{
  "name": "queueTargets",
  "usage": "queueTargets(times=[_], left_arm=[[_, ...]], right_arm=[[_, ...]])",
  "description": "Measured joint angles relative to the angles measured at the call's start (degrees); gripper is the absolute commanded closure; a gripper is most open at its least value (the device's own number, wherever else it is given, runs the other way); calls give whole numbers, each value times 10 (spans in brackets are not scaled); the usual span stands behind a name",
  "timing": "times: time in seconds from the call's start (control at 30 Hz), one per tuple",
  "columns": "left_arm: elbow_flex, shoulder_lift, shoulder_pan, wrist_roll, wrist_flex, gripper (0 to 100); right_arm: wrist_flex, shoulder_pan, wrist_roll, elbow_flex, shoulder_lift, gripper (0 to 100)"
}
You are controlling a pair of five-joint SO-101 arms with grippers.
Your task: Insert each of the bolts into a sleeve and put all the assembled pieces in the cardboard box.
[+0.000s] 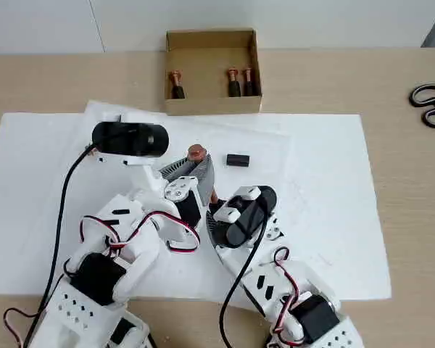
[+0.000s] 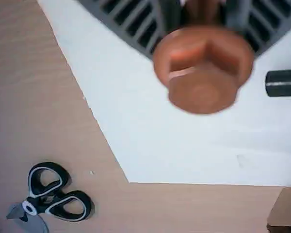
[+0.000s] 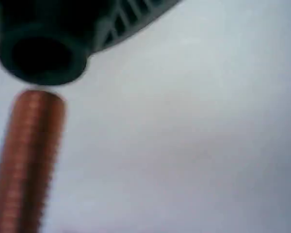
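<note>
Left gripper [image 1: 193, 170] clamps the bolt [image 2: 203, 68], right gripper [image 1: 214, 217] seems to clamp the sleeve [image 3: 41, 56]; if you push tilted, the bolt may jam.

Copper bolt [image 2: 203, 68] ends just outside black sleeve [image 3: 41, 56] (not inserted).

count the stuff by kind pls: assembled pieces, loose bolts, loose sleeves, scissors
assembled pieces, in the cardboard box: 3
loose bolts: 2
loose sleeves: 2
scissors: 1
total: 8
</note>
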Motion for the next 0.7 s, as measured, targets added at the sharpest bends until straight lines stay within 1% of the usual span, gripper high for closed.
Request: queueTargets(times=[0.33, 0.43, 0.7], left_arm=[[19, 0, 0, 0, -2, 993], [19, 0, 0, -13, -2, 993], [20, 0, 0, -17, -2, 993]], right_arm=[[0, 0, 0, 0, 0, 995], [0, 0, 0, 0, 0, 995], [0, 0, 0, 0, 0, 995]])
